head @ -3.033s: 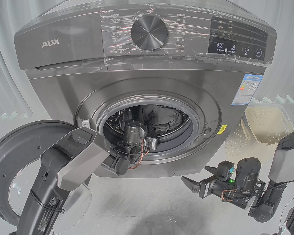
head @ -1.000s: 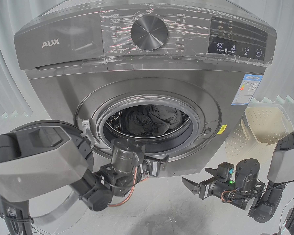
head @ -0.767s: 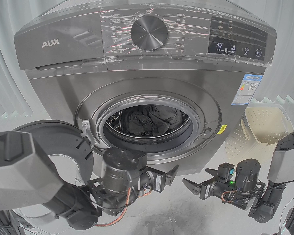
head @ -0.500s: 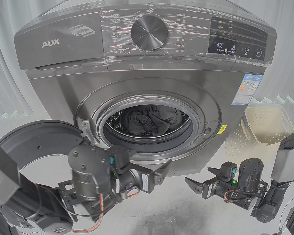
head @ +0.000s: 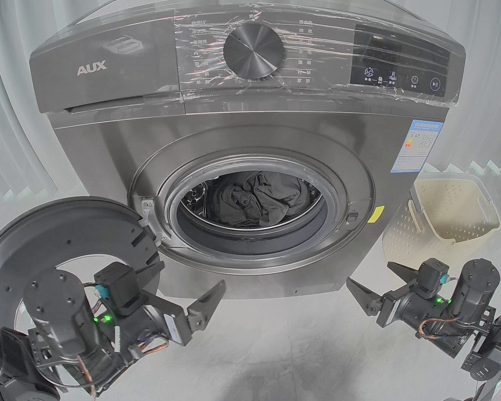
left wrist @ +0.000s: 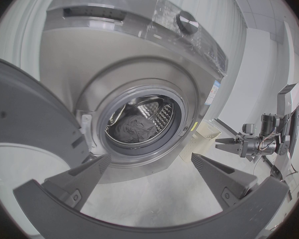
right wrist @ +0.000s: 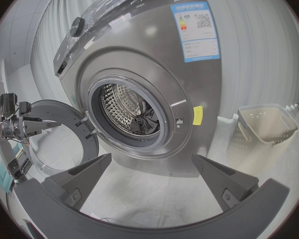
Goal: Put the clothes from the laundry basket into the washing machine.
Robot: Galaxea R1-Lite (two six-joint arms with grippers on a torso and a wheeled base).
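Clothes [head: 259, 199] lie bunched inside the washer [head: 261, 135], behind the port rim. Left gripper [left wrist: 150, 156] and right gripper [head: 368, 272] hang released over open floor [head: 284, 341] in front. Door [head: 67, 229] stands wide left, basket [head: 456, 207] right.

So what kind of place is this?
Probably a staged laundry setup in a test room: a front-loading washing machine with dark clothes inside, a plastic laundry basket beside it, and pale curtains behind.

dark grey clothes [head: 259, 199] in a heap inside the open silver washing machine [head: 111, 140], cream laundry basket [head: 401, 235] beside it
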